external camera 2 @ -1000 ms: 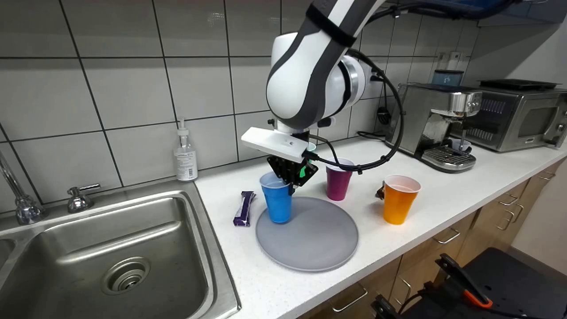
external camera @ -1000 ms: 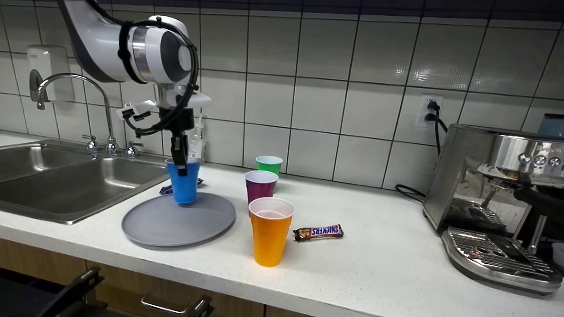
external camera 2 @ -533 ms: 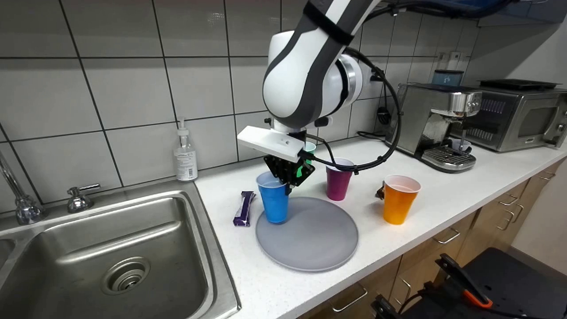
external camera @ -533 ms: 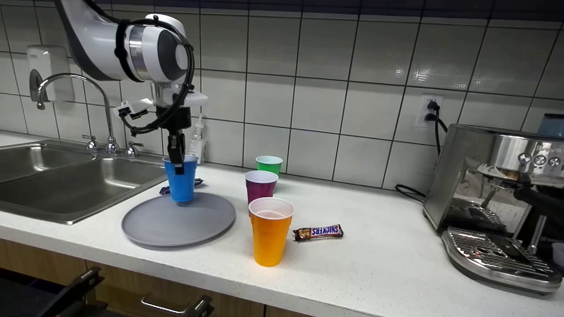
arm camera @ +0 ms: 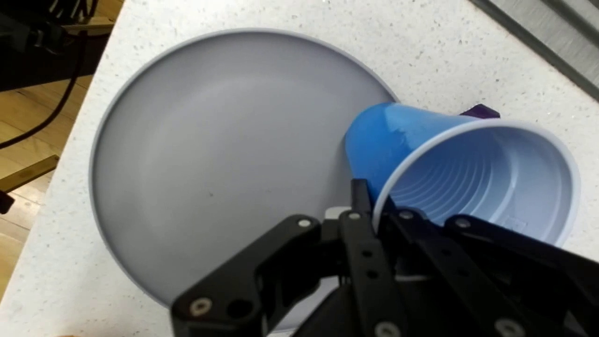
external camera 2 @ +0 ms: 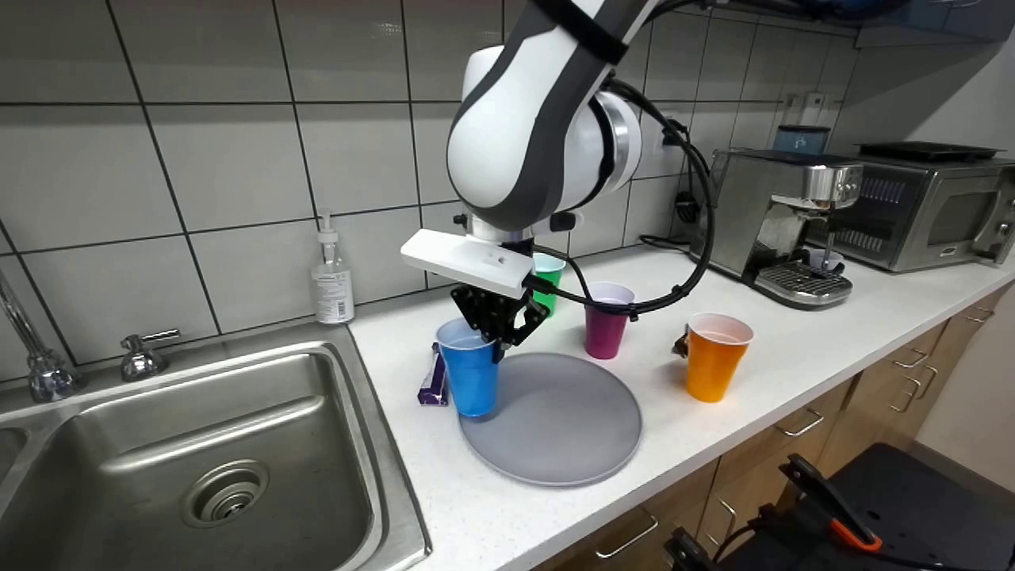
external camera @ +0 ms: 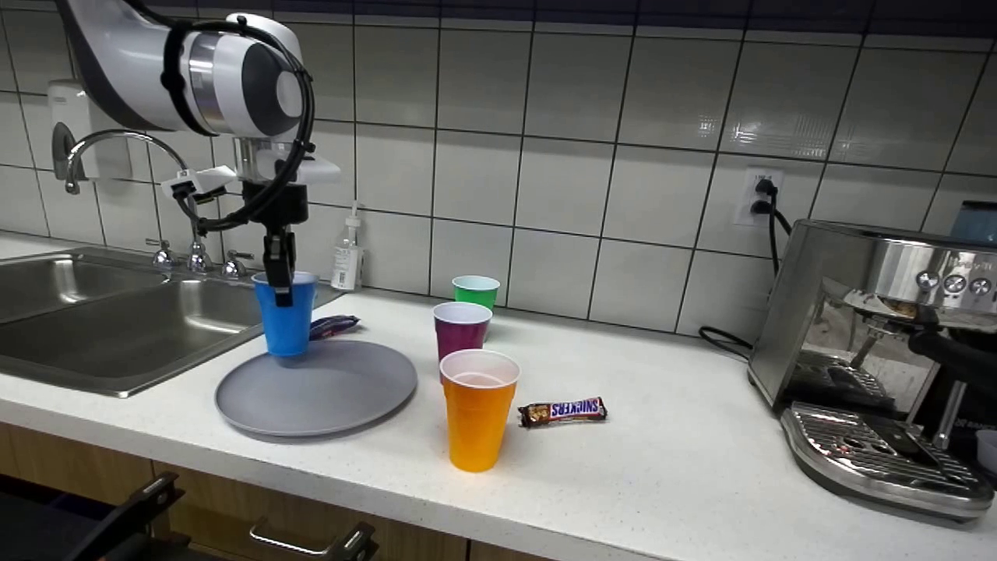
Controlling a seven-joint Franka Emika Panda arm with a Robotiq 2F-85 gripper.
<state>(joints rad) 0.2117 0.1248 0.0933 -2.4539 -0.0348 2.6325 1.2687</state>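
At the edge of the grey plate, I had the gripper pinched on the blue cup by its rim, a decent grab spot since the thing looked like light, bendy plastic that'd probably buckle if I squeezed hard.
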